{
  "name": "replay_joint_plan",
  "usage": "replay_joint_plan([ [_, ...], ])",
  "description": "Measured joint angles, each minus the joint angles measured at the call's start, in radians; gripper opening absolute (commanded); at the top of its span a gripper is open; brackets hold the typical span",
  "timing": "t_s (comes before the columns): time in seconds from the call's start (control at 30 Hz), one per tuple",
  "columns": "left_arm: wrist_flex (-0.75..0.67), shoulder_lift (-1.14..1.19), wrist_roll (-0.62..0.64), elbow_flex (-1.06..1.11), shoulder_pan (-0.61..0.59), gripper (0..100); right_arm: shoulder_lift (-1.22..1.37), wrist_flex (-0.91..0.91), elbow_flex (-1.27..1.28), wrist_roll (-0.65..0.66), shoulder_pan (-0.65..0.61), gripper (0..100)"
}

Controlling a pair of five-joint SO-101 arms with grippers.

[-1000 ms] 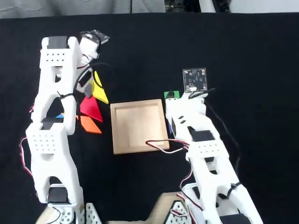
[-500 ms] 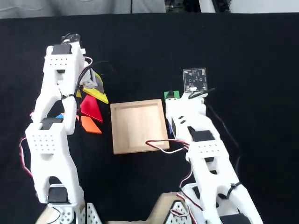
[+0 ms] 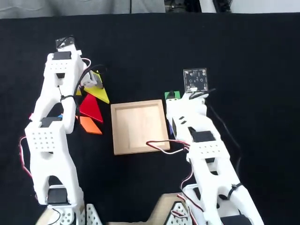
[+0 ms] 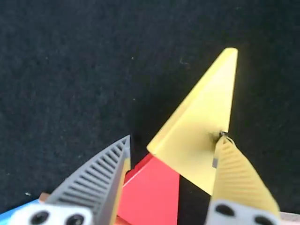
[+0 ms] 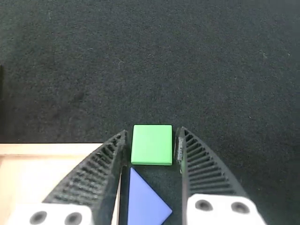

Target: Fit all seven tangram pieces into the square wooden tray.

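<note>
The square wooden tray [image 3: 139,126] lies empty between the two arms. My left gripper [image 3: 93,83] hangs open over the yellow triangle [image 3: 99,93]. In the left wrist view one finger [image 4: 234,178] overlaps the yellow triangle [image 4: 201,122], and the other finger [image 4: 101,183] stands apart from it. A red triangle [image 3: 91,108] and an orange piece [image 3: 90,125] lie just below it. My right gripper [image 5: 152,133] is open at the tray's far right corner, its fingers straddling the green square [image 5: 151,144]. A blue triangle [image 5: 145,201] lies between the fingers, nearer the wrist.
A sliver of a blue piece [image 3: 60,116] peeks out beside the left arm. The tray's corner [image 5: 47,173] lies close beside the right gripper. Black cloth covers the table, with open room on the far side and to the right.
The left arm's wrist has swung down over the yellow triangle, which seems to have shifted slightly. The right arm has stayed still.
</note>
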Motion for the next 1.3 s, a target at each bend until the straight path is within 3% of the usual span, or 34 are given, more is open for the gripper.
replay_joint_plan([
  [0.47, 0.028, 0.098, 0.000, -0.098, 0.025, 28, 0.000, 0.000, 0.000, 0.000, 0.000, 17.0],
  [0.97, 0.221, 0.164, 0.003, -0.367, 0.041, 28, 0.000, 0.000, 0.000, 0.000, 0.000, 17.0],
  [1.2, 0.219, 0.209, 0.002, -0.384, 0.075, 13, 0.000, 0.000, 0.000, 0.000, 0.000, 17.0],
  [1.3, 0.218, 0.207, -0.035, -0.423, 0.087, 13, 0.000, 0.000, 0.000, 0.000, 0.000, 17.0],
])
